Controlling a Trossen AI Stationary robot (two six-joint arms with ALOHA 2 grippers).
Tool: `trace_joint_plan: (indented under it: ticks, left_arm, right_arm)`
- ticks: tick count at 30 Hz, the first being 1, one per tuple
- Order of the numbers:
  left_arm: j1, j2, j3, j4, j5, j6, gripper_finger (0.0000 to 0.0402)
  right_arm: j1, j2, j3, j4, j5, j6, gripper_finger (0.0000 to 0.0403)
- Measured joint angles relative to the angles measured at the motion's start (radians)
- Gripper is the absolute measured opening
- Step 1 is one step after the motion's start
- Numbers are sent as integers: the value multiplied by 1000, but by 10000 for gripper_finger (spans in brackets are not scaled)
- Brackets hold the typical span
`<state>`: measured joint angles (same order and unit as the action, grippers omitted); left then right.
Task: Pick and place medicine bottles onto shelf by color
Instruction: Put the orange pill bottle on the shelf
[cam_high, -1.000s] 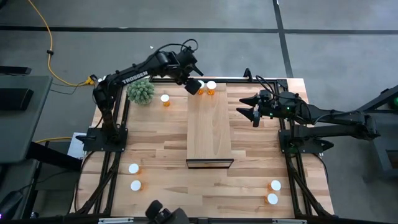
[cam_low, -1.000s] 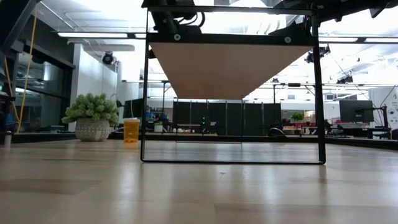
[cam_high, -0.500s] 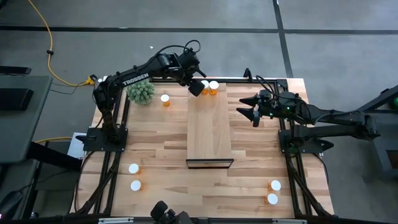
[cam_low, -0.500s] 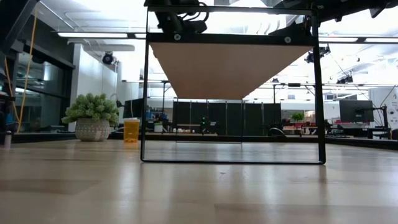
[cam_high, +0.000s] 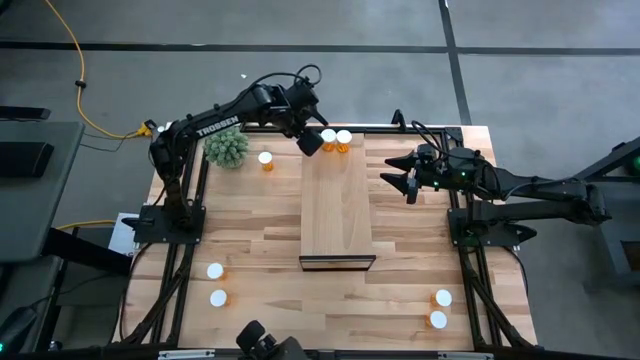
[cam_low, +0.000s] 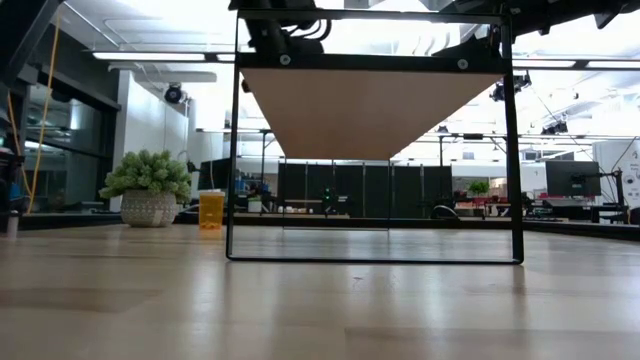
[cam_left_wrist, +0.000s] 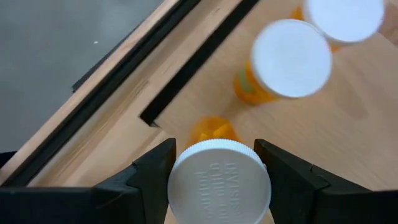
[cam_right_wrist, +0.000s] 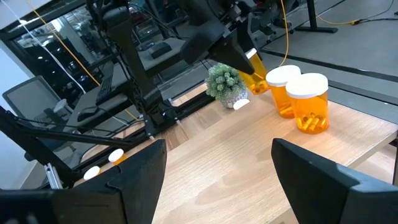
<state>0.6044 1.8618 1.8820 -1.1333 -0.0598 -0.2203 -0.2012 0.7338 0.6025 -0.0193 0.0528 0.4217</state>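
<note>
The pale wooden shelf (cam_high: 337, 210) runs down the table's middle; its underside shows in the low view (cam_low: 370, 110). Two orange bottles with white caps (cam_high: 329, 137) (cam_high: 344, 138) stand on its far end, also in the right wrist view (cam_right_wrist: 283, 90) (cam_right_wrist: 309, 102). My left gripper (cam_high: 312, 141) hovers just left of them, shut on a third bottle (cam_left_wrist: 219, 186). My right gripper (cam_high: 405, 178) waits open and empty to the right of the shelf. One bottle (cam_high: 266, 159) stands on the table by the plant. Two (cam_high: 215, 271) (cam_high: 219, 297) stand near left and two (cam_high: 443, 297) (cam_high: 437, 319) near right. My left gripper pinches the bottle's white cap (cam_left_wrist: 186, 180) by its rim between its two fingers, one on each side. The cap faces the wrist and the orange body (cam_left_wrist: 211, 130) points away, slanting down. The bottle (cam_right_wrist: 255, 70) hangs tilted, clear of the shelf's far left corner.
A green bushy plant in a white pot (cam_high: 227, 148) stands left of the shelf's far end, also in the low view (cam_low: 148, 190). The shelf rests on a dark metal frame (cam_low: 232, 150). Bare shelf board stretches from the two bottles toward the near end.
My left gripper has stayed in place at the shelf's far end, beside the two standing bottles, still shut on its bottle.
</note>
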Motion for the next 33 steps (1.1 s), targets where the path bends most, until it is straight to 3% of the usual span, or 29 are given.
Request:
trace_joint_plan:
  ticks: [33]
  left_arm:
    - [-12,48,0,29,24,100,207]
  right_arm:
    - [0,0,0,0,0,23,282]
